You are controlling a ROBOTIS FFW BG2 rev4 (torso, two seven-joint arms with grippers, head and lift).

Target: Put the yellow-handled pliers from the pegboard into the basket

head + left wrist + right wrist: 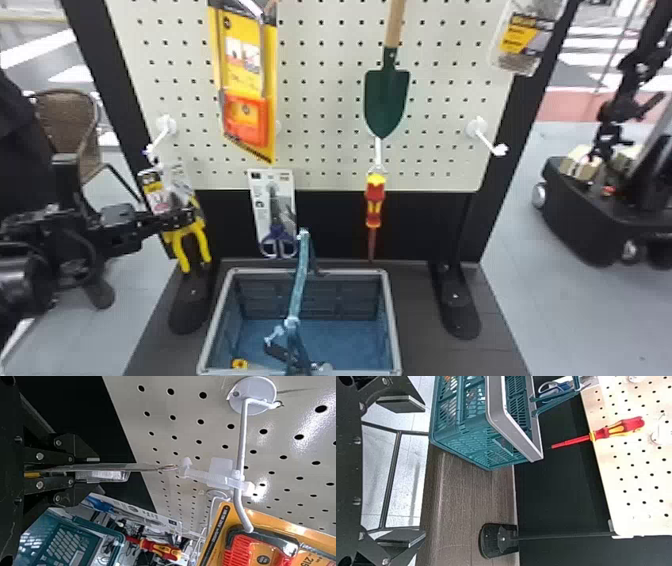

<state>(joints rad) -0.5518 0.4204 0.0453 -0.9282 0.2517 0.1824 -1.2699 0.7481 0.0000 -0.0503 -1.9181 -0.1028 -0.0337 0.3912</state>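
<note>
The right pincer (411,471) waits near the right side of the basket (392,320), spread wide with nothing between its fingers. The gray-rimmed basket stands at near centre on a dark wooden base (430,325), a small yellow item (239,363) inside and its blue-green handle (298,285) upright across the opening.

Just left of the basket and a little farther off, the left pincer (187,216) is closed on the packaged yellow-handled pliers (185,245), gripping them above the handles, which hang downward. A pale plastic tie (206,477) at the top of the pack loops around a white hook (241,435) at the lower left of the pegboard (325,115).

Freeing the tie looks like the step in hand. It calls for a firm grip, a slight lift and a level pull toward the near side until the loop passes the bent tip; a sideways or downward tug could snag the tie or twist the pack loose. The way to the basket should then pass clear of the scissors (277,240), hanging at centre left, and of the upright handle.

Farther right hang a red-and-yellow screwdriver (375,200) and a green trowel (386,95).
</note>
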